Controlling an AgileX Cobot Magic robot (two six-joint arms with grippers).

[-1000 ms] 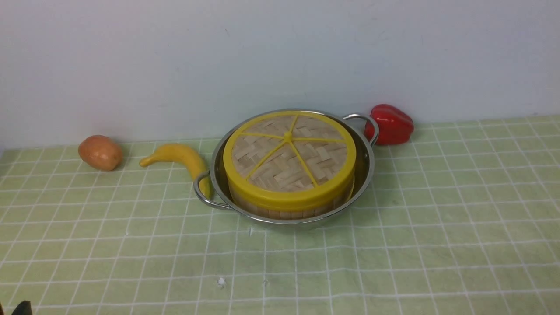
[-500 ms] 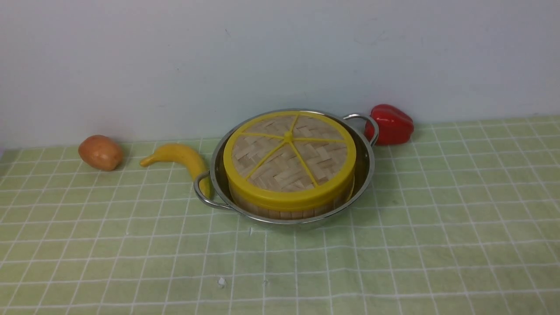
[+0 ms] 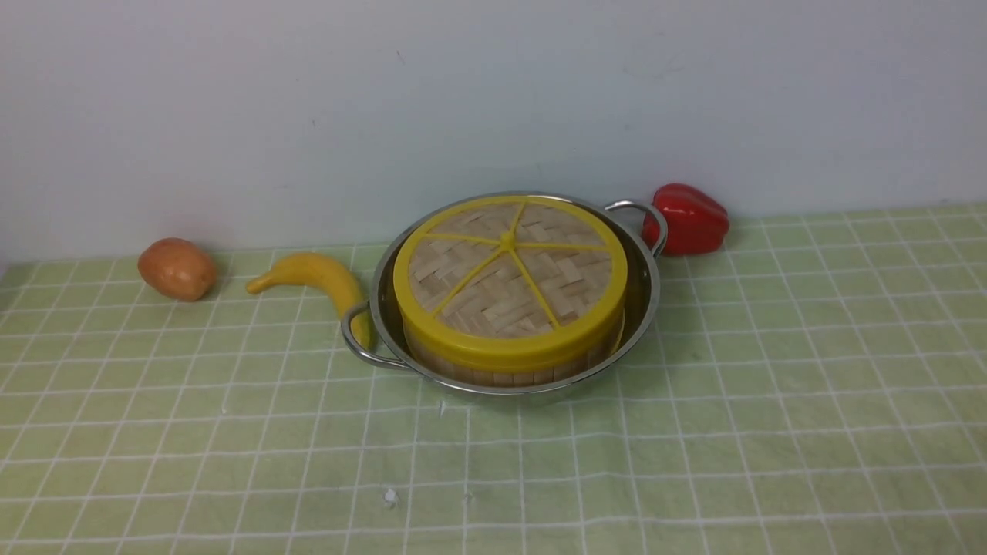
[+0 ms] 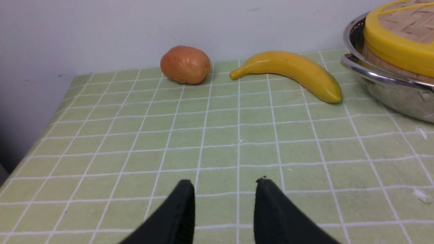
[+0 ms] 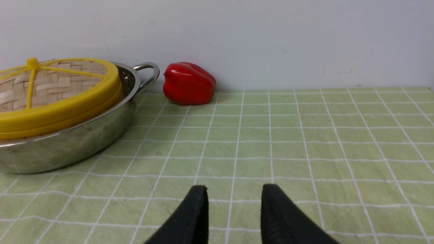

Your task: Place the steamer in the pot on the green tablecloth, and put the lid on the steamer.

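Note:
The pot (image 3: 652, 302) stands on the green tablecloth (image 3: 771, 432) near the back wall. Inside it sits the steamer (image 3: 509, 377), of which only a strip of bamboo wall shows. The lid (image 3: 509, 270) lies flat on top and hides the contents. Neither gripper shows in the front view. In the left wrist view my left gripper (image 4: 224, 183) hovers over bare cloth, open and empty, with the pot (image 4: 390, 91) and lid (image 4: 396, 44) far off to one side. My right gripper (image 5: 234, 187) is likewise open and empty over the cloth, away from the pot (image 5: 67, 145).
A potato (image 3: 176, 267) and a banana (image 3: 316, 277) lie left of the pot, the banana's tip by the pot's handle. A red pepper (image 3: 690, 219) sits behind the right handle. The wall runs close behind. The cloth's left edge (image 4: 51, 118) drops off.
A dark tip of my left gripper at the front view's bottom left corner has slipped out of view. The pot, steamer and lid have not moved.

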